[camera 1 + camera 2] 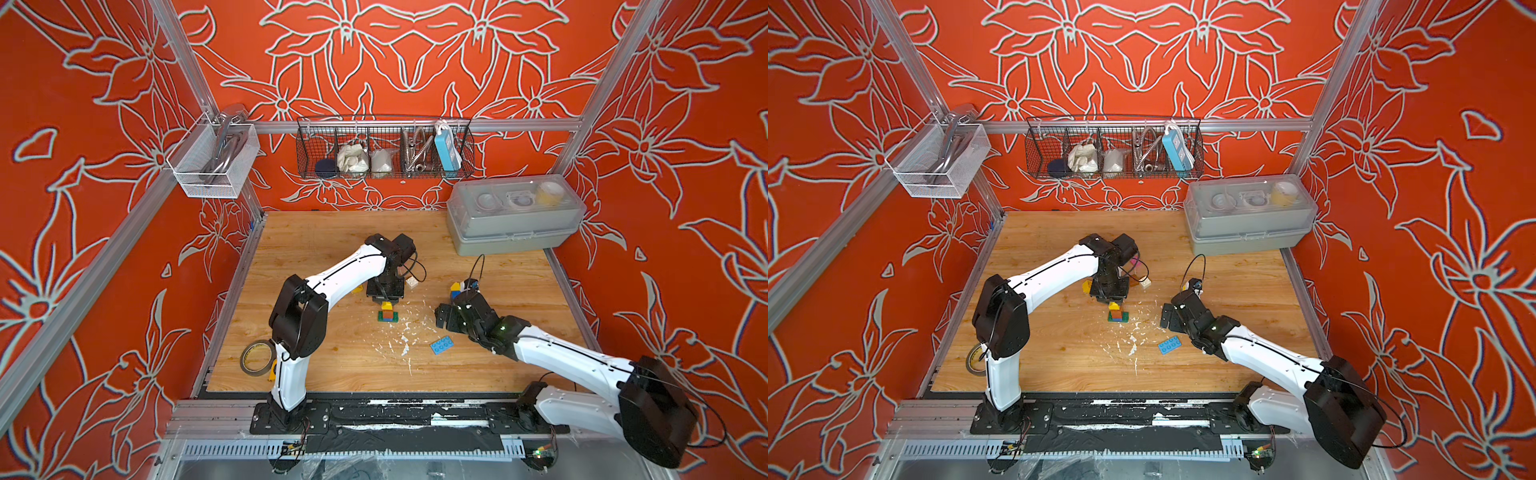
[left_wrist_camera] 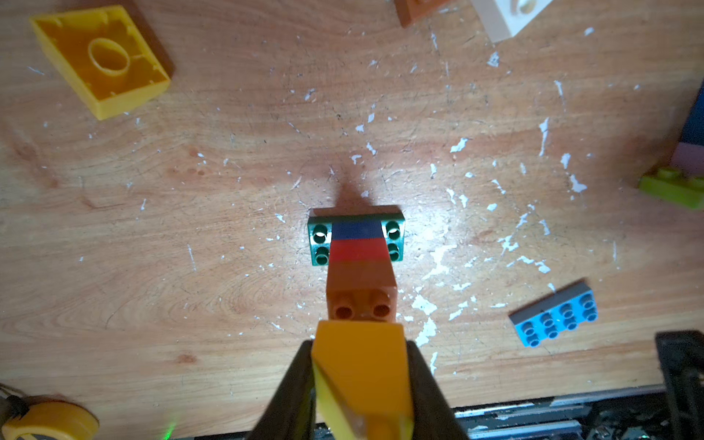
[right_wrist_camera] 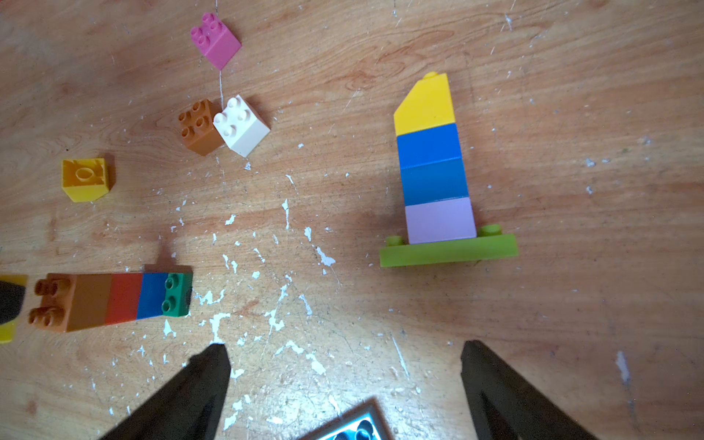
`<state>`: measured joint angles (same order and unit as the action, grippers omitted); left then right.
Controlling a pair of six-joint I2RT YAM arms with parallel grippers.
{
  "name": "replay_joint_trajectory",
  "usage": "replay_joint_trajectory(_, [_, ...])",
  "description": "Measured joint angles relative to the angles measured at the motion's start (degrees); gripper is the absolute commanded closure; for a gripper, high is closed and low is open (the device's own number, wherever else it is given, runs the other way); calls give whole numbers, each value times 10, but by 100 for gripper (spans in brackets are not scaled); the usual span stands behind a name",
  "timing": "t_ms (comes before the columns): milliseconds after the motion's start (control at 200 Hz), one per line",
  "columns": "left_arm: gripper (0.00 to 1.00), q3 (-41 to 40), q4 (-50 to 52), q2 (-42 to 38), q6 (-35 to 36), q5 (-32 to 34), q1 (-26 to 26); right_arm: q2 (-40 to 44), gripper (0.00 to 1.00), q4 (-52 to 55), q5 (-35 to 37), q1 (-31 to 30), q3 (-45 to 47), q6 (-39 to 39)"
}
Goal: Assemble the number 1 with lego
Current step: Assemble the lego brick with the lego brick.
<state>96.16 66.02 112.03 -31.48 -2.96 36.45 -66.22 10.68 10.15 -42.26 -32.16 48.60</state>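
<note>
on the wooden table, nearest on the left, lies a brownish roll of tape. right of the middle, a light blue flat studded plate lies alone among white flecks, studs up. just beyond it the right gripper hangs over bare wood, its jaws spread wide with nothing between them. an edge of the plate shows close below it in the right wrist view.

in the middle of the table stands a short stack: a green studded plate at the bottom, then a blue, a red and a brown brick, the brown one's studs bare. the left gripper is clamped on a yellow sloped brick, a finger on either side, and holds it right over those studs. whether brick and studs touch cannot be told.

to the right of that stack, just beyond the right gripper, a longer tower lies on its side: a lime plate, a lilac brick, two blue bricks and a yellow sloped piece at the end.

farther back lie loose pieces. an upturned yellow square brick lies hollow side up, left of the stack. a brown square brick and a white square brick touch each other, and a pink square brick sits farther still, apart from them.

in the far right corner sits a grey plastic box with a clear lid, and on the far wall hangs a black wire basket.
</note>
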Motion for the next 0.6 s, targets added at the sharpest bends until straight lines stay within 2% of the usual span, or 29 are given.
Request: replay_joint_trajectory(601, [87,-15,-23,2,6,9,8,0,0,0,0,2,0,0])
